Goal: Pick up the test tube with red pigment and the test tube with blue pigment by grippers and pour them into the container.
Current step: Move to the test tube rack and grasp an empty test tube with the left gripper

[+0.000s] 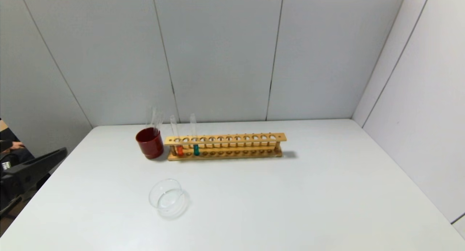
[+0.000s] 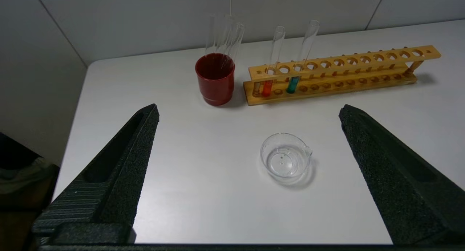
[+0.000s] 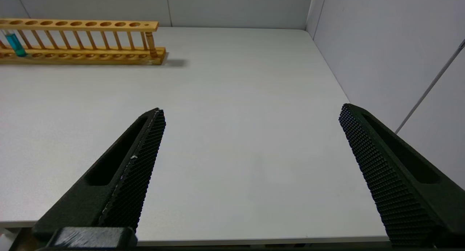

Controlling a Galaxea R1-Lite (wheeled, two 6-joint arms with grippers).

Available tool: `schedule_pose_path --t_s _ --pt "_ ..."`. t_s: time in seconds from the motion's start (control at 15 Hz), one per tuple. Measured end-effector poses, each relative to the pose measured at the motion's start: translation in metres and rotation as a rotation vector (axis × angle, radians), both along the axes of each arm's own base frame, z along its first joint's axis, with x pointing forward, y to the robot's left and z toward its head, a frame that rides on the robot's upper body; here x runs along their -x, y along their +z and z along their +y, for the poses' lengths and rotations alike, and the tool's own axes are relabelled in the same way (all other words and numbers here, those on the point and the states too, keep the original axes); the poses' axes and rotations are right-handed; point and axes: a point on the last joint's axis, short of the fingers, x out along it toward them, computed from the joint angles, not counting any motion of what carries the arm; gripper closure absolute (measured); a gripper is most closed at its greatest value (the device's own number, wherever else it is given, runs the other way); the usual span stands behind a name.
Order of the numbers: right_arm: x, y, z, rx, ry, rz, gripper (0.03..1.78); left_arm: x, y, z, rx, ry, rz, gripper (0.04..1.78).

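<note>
Grey panelled walls enclose a white bench [image 1: 290,193] on two sides. Toward its rear stands a long wooden rack [image 1: 225,145]; the red tube [image 1: 179,149] and the blue tube [image 1: 196,149] sit upright with an empty hole between them at the rack's left end, each holding a short column of liquid at its base. A dark red cup [image 1: 149,144] with several plain tubes [image 2: 223,35] stands just beside that end. The dish [image 1: 168,197], clear and lipped, rests apart from the rack, nearer the robot, and appears to contain no coloured liquid. The left gripper [image 2: 249,111] hangs off the bench's left edge, facing the rack and dish, jaws wide and holding nothing. The right gripper [image 3: 250,111] waits over the near right portion of the bench, well apart from the rack, jaws likewise wide and holding nothing. Neither tube has been lifted, so the task appears to be at its start. Risks from here: the two tubes stand close together, so wide jaws closing on one could strike its neighbour or the cup's plain tubes; a grip low or off-centre on smooth glass could slip; a lift that is not straight could bind in the hole and drag the rack; and a tilt begun short of the low dish would spill pigment on the bench.
</note>
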Motion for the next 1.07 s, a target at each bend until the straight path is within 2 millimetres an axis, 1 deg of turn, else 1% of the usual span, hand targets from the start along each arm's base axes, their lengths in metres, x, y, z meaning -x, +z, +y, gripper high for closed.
schedule_pose_path --t_s 0.13,0.33,0.6,0.87,1.07 --pt "0.0 0.0 0.0 0.0 0.0 0.0 0.06 -0.036 -0.008 -0.005 0.028 -0.023 0.054 0.07" --pt "0.0 0.0 0.0 0.0 0.0 0.0 0.06 -0.086 -0.029 -0.021 0.055 -0.086 0.124 0.07" --pt "0.0 0.0 0.0 0.0 0.0 0.0 0.06 -0.142 -0.068 -0.042 0.055 -0.127 0.174 0.07" --pt "0.0 0.0 0.0 0.0 0.0 0.0 0.06 -0.186 -0.099 -0.056 0.041 -0.09 0.153 0.07" --pt "0.0 0.0 0.0 0.0 0.0 0.0 0.06 -0.21 -0.114 -0.068 0.025 -0.063 0.173 0.07"
